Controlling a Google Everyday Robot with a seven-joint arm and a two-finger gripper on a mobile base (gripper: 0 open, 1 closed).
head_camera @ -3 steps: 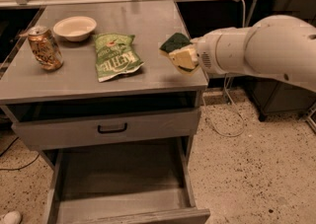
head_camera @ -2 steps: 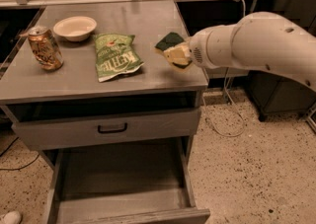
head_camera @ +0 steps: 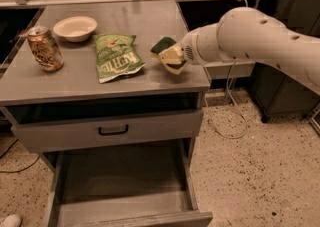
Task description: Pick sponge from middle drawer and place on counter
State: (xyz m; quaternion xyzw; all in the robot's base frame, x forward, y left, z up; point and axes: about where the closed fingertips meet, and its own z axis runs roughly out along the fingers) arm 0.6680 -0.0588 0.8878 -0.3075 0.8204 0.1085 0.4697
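The sponge (head_camera: 163,47), dark green face over a yellow body, is held tilted in my gripper (head_camera: 172,58), just above the right part of the grey counter (head_camera: 70,78). The pale fingers (head_camera: 176,63) close around its yellow body, and the white arm reaches in from the right. Whether the sponge touches the counter I cannot tell. The middle drawer (head_camera: 120,183) stands pulled out below, and its grey floor shows nothing on it.
On the counter lie a green crinkled chip bag (head_camera: 117,57), a white bowl (head_camera: 75,27) and a drink can (head_camera: 45,48) at the left. A shut drawer front with a black handle (head_camera: 113,131) sits above the open drawer. A dark cabinet and cables stand at the right.
My gripper has moved left with the sponge, from the counter's right edge to a spot further over the counter, close to the chip bag.
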